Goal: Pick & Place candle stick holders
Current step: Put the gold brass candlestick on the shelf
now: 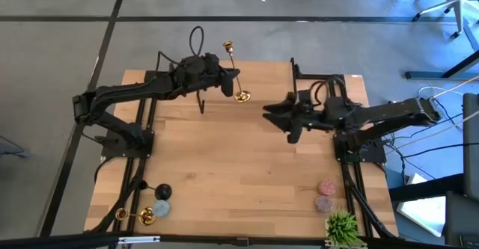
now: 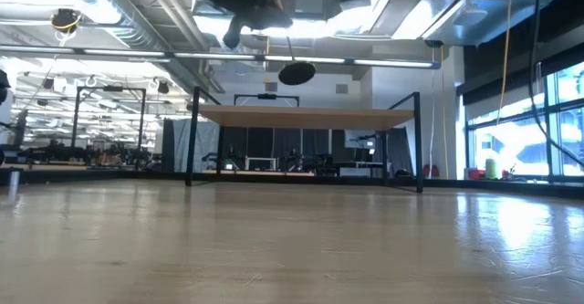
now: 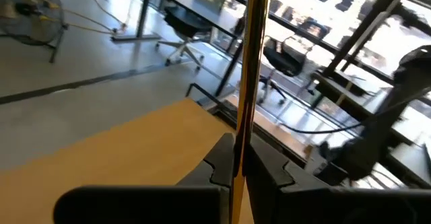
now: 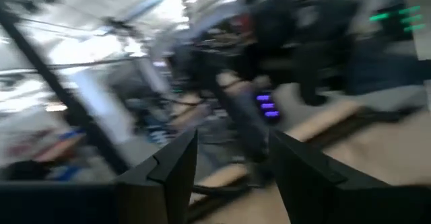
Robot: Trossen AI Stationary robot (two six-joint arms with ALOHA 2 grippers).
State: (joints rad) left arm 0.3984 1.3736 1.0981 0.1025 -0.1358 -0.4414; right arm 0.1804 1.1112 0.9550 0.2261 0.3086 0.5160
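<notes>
Candlestick (image 1: 233, 71) stem pinched in left claw (image 3: 240, 158), wrist and overhead views, right claw (image 4: 232, 167) agape, overhead shows second candlestick (image 1: 138, 216)

Bare wooden tabletop (image 2: 292, 249), dark arm parts (image 2: 246, 3) overhead, room behind

Left wrist view cuts the held candlestick (image 3: 249, 83) stem top and bottom, right wrist view all motion blur, second candlestick (image 1: 135, 216) partly hidden by frame.

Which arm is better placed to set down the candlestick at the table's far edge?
Left. Its hand is shut on that candlestick; the right hand hovers open mid-table, holding nothing.
</notes>
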